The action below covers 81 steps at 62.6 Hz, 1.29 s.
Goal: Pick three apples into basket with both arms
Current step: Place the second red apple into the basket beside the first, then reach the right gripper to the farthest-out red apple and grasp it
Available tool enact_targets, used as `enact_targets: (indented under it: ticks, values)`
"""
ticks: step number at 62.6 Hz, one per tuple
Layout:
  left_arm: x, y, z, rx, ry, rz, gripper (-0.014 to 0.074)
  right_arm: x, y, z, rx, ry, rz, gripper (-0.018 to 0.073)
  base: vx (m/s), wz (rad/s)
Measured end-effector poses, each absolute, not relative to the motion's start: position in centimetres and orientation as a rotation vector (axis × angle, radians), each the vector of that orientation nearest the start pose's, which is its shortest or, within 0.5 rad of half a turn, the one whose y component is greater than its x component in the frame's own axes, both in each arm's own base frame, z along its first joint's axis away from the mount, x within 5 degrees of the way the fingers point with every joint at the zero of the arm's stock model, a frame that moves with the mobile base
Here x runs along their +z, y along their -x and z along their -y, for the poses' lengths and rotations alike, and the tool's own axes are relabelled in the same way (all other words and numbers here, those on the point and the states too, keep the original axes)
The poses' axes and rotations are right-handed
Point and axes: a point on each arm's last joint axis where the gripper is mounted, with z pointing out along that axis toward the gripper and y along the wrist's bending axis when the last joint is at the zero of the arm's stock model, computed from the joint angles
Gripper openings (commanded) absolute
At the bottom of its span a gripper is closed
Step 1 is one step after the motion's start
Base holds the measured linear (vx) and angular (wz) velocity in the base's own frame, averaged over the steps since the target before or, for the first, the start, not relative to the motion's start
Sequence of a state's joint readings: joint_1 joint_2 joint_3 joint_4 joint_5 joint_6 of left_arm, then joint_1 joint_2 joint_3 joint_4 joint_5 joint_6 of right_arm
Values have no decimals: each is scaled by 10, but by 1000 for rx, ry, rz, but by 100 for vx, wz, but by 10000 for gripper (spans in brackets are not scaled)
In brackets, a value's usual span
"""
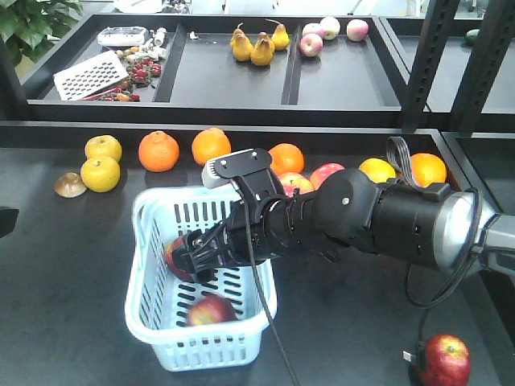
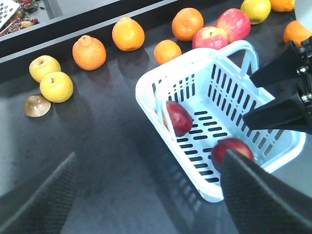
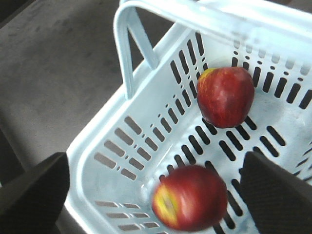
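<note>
The pale blue basket (image 1: 211, 347) stands on the dark table, front centre. Two dark red apples lie in it: one near the front (image 1: 212, 310), one further back (image 1: 174, 256), partly behind my right gripper (image 1: 195, 256). In the right wrist view the gripper (image 3: 153, 163) is open over the basket (image 3: 92, 146); the lower apple (image 3: 190, 197) is blurred and lies loose between the fingers, and the other (image 3: 225, 96) rests beyond. A third dark red apple (image 1: 444, 359) lies on the table, front right. My left gripper (image 2: 151, 163) is open and empty over the table beside the basket (image 2: 146, 92).
Oranges (image 1: 158, 150), yellow fruit (image 1: 100, 173), pinkish apples (image 1: 326, 173) and a brown shell-like thing (image 1: 70, 185) line the table's back edge. A raised tray holds pears (image 1: 261, 50) and more apples. Black shelf posts (image 1: 430, 56) stand at the right.
</note>
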<state>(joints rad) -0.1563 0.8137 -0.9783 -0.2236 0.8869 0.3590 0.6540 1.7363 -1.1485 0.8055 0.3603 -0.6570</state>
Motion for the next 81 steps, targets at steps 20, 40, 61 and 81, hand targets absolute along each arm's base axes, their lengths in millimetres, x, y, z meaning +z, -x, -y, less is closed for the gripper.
enact_targets:
  ticks: [20, 40, 61, 81]
  values:
    - [386, -140, 38, -155, -500, -2129, 565, 240, -289, -233, 716, 739, -2335, 652, 0, 0]
    - [386, -140, 38, -155, -500, -2129, 565, 277, -291, -142, 626, 718, -2483, 634, 0, 0]
    - [386, -140, 38, -155, -500, -2129, 565, 263, -293, -51, 388, 459, -2634, 620, 0, 0]
    - [386, -140, 38, -155, -500, -2129, 565, 207, -276, -4, 210, 249, -2692, 616, 0, 0]
